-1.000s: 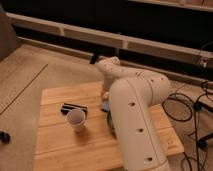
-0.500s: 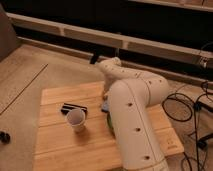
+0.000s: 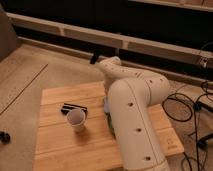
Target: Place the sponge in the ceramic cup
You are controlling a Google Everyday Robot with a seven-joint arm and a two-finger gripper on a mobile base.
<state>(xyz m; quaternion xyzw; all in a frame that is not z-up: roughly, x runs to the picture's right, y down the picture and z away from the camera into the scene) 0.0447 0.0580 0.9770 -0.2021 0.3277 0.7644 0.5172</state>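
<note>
The ceramic cup is small, white and round, and stands upright on the wooden table, left of centre. My white arm reaches down over the table's middle and fills the right of the view. Just at the arm's left edge shows a blue-grey sliver that looks like the sponge; most of it is covered. The gripper is hidden behind the arm, low at the table near that sliver, and it is shut. Whether it holds the sponge cannot be seen.
A flat black striped object lies just behind the cup. A bit of green peeks out beside the arm. Black cables lie on the floor to the right. A long dark wall ledge runs behind the table.
The arm, cup and black object stand where they were. The gripper has closed out of sight behind the arm.
</note>
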